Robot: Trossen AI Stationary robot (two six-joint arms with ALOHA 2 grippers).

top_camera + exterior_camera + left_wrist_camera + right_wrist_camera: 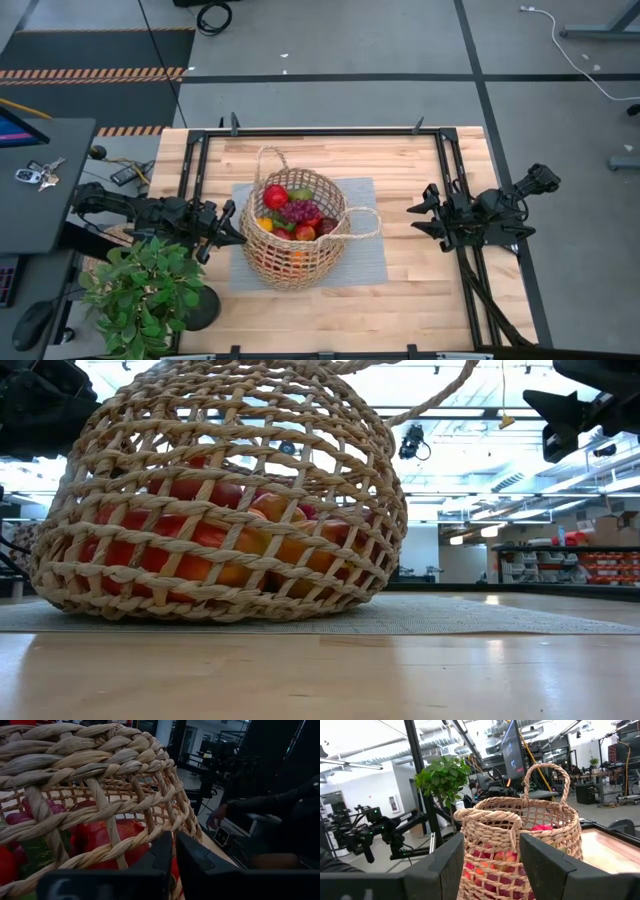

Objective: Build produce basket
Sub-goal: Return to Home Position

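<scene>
The tan wicker basket (293,240) stands by its bottom on a grey mat (365,265) at the table's middle. It holds the produce (292,212): a red apple (275,195), purple grapes (301,210), a green pear (300,193) and more. One loop handle (362,226) leans out toward the right. My left gripper (232,234) is shut, level, right at the basket's left wall (115,815). My right gripper (418,215) hovers open at the table's right, clear of the basket (520,845), nothing between its fingers. My left gripper points level from the table's left at the basket's left wall (150,832), just under the rim, with its fingers (160,852) shut. Whether the fingertips touch the weave, I cannot tell.
A leafy potted plant (145,290) stands at the table's near left corner, beside my left arm. A dark frame (320,132) runs around the tabletop. Beyond the table, a person's hand and dark sleeve (220,815) show. Bare wood lies to the right of the mat.
</scene>
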